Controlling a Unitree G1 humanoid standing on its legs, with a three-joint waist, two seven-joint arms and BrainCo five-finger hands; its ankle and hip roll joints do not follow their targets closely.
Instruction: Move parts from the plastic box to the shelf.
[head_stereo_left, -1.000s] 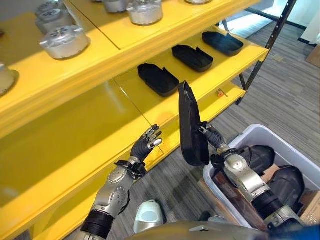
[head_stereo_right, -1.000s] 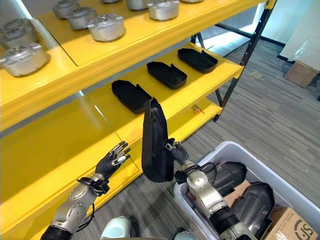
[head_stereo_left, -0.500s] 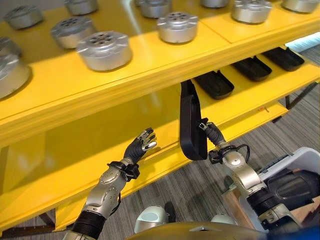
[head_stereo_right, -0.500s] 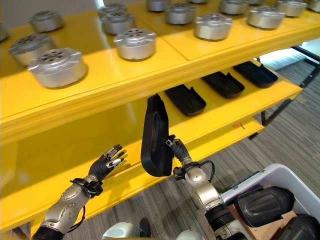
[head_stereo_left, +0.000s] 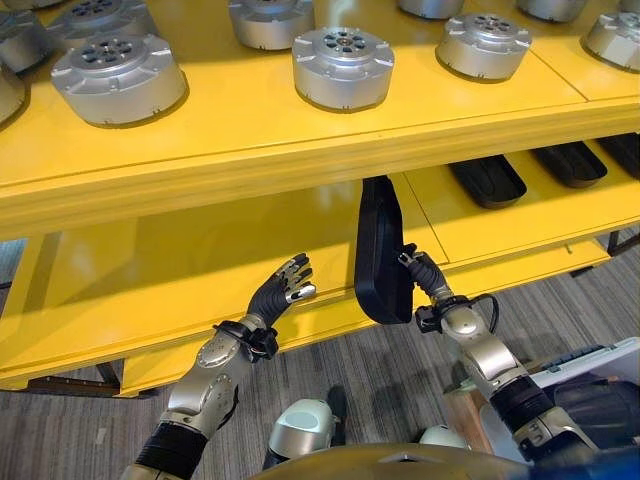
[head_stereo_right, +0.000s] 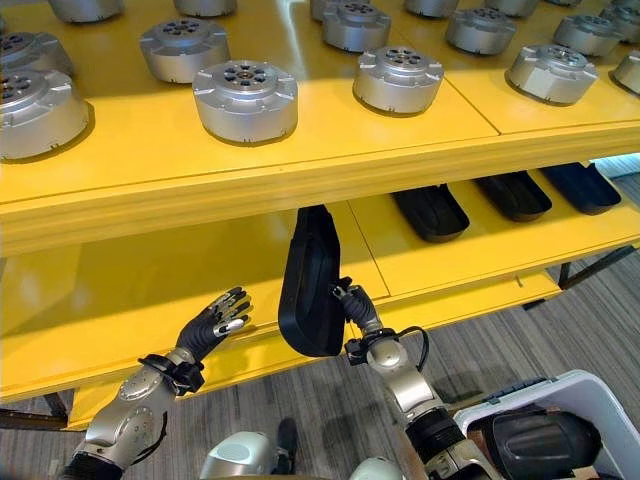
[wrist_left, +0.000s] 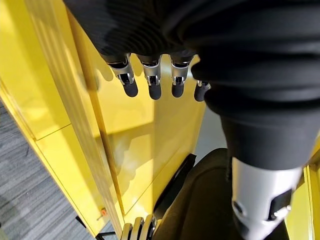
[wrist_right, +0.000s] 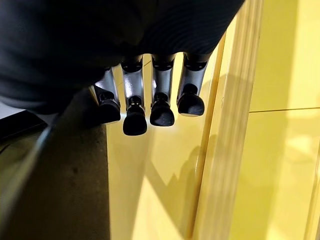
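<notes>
Left eye view: right robot hand (head_stereo_left: 422, 277) clamped on a black moulded part (head_stereo_left: 380, 250), held upright on edge before the yellow shelf (head_stereo_left: 300, 140), its top under the upper board's lip. Left robot hand (head_stereo_left: 280, 292) raised beside it, fingers straight, holding nothing.

Right eye view: silver round housings (head_stereo_right: 245, 98) on the upper board; black trays (head_stereo_right: 431, 211) on the lower board; plastic box (head_stereo_right: 560, 395) at lower right, dark parts (head_stereo_right: 535, 445) inside.

Left wrist view: fingertips (wrist_left: 150, 90) extended toward yellow board.

Right wrist view: fingers (wrist_right: 162, 111) curled against the part.
</notes>
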